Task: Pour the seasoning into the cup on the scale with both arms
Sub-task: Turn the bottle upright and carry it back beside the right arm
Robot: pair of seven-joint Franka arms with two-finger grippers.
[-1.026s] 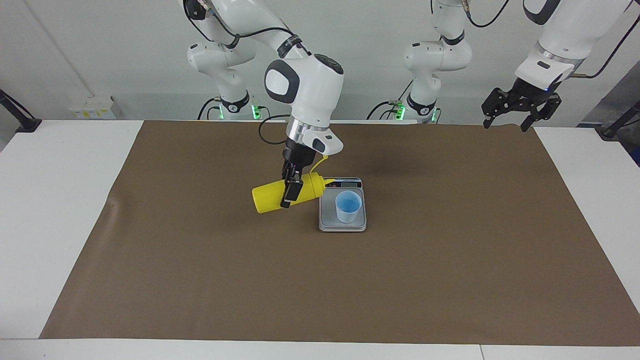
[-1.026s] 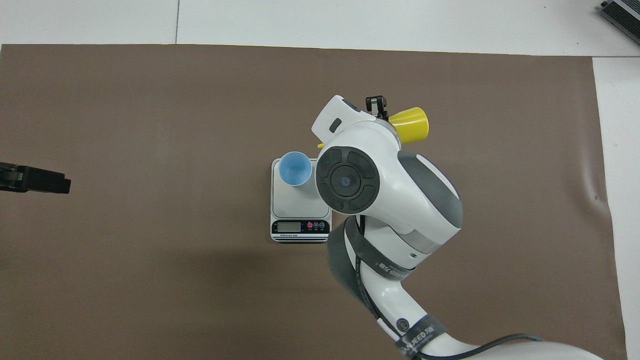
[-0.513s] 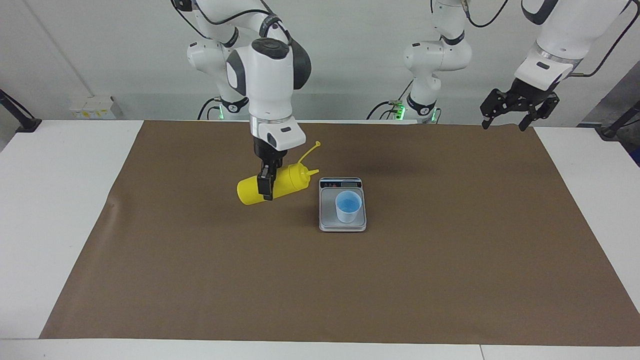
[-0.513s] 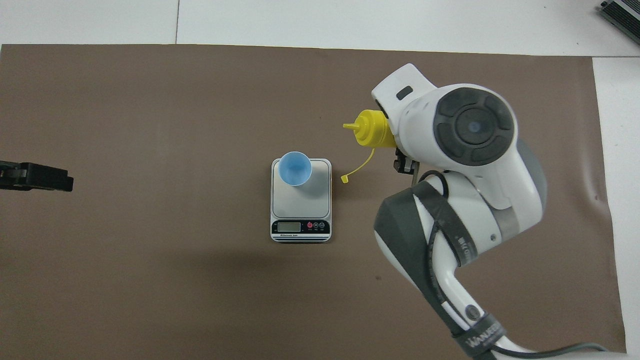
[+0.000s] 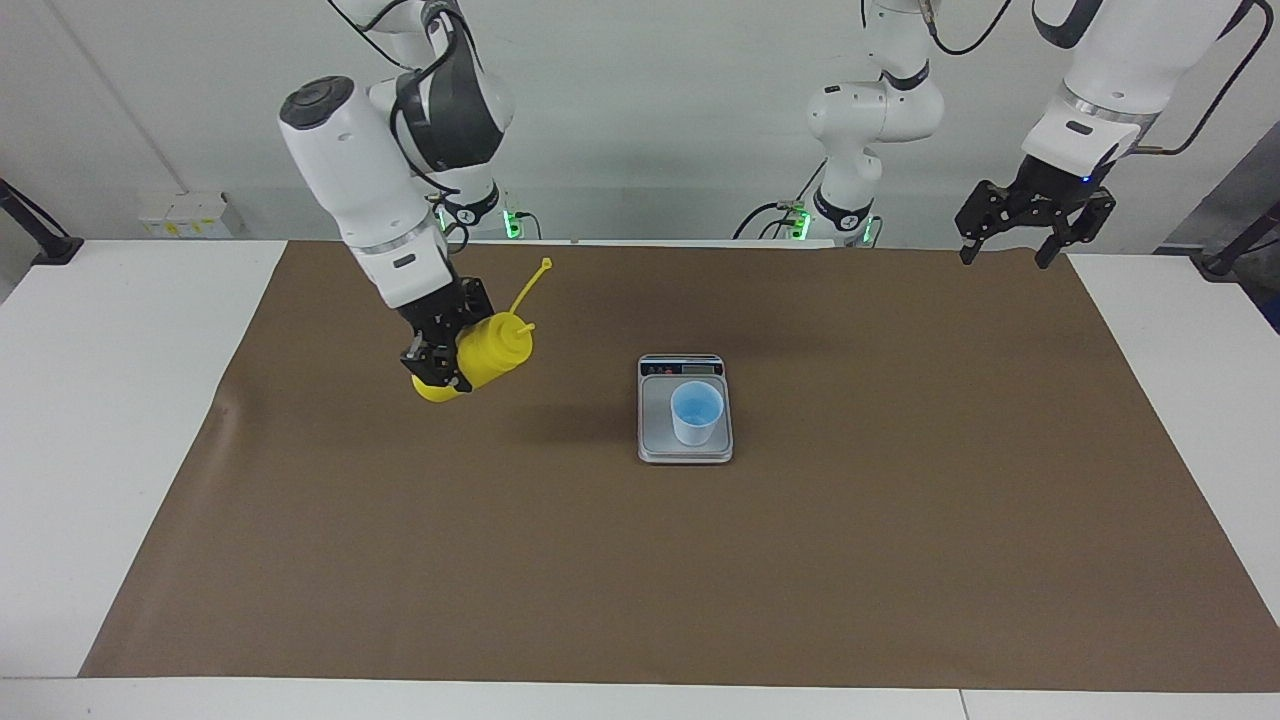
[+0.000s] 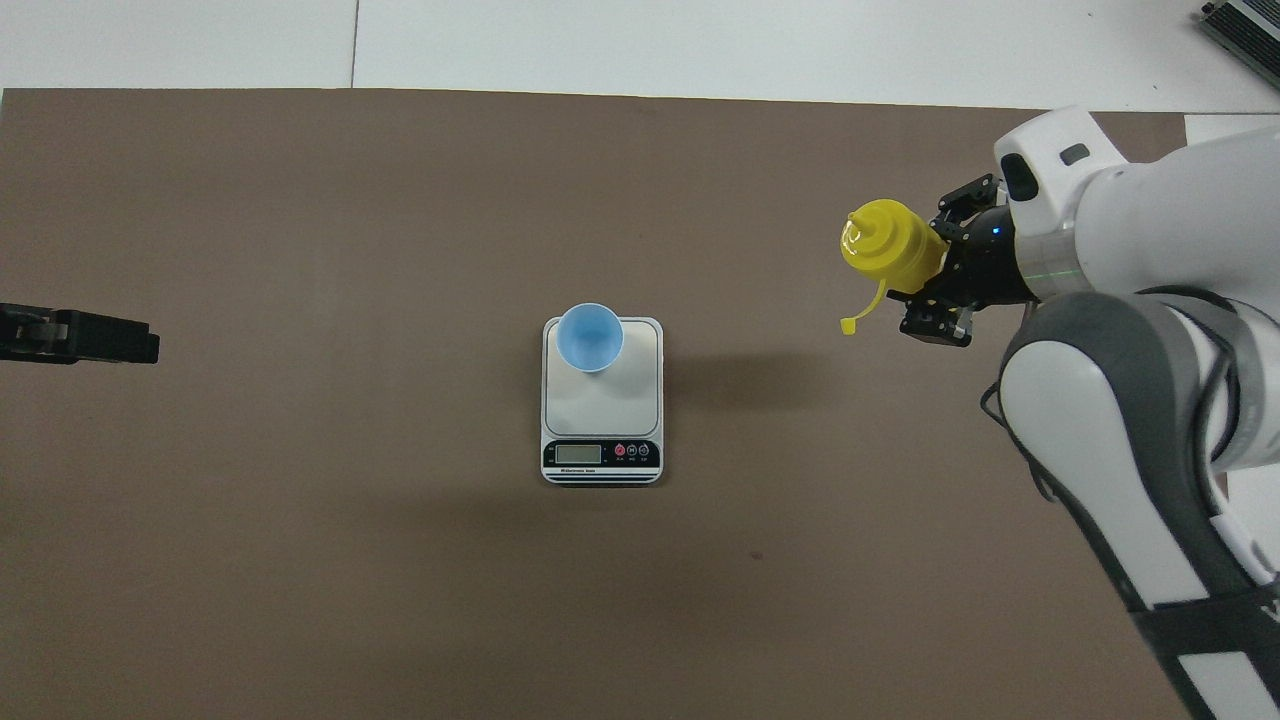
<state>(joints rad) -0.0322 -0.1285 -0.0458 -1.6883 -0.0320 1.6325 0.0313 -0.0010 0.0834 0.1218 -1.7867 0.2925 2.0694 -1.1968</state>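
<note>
Right gripper (image 5: 440, 352) clamped, raised — left gripper (image 5: 1025, 215) waiting (fingers spread).

A brown mat (image 5: 640, 560) lies flat over most of the white surface (image 5: 110, 420); bare white shows past the mat at both ends and along the edge farthest from the robots; a small white box with yellow labels (image 5: 185, 215) sits at the wall by the right arm's end; a dark ribbed object (image 6: 1245, 28) is partly visible at one corner of the overhead view.
</note>
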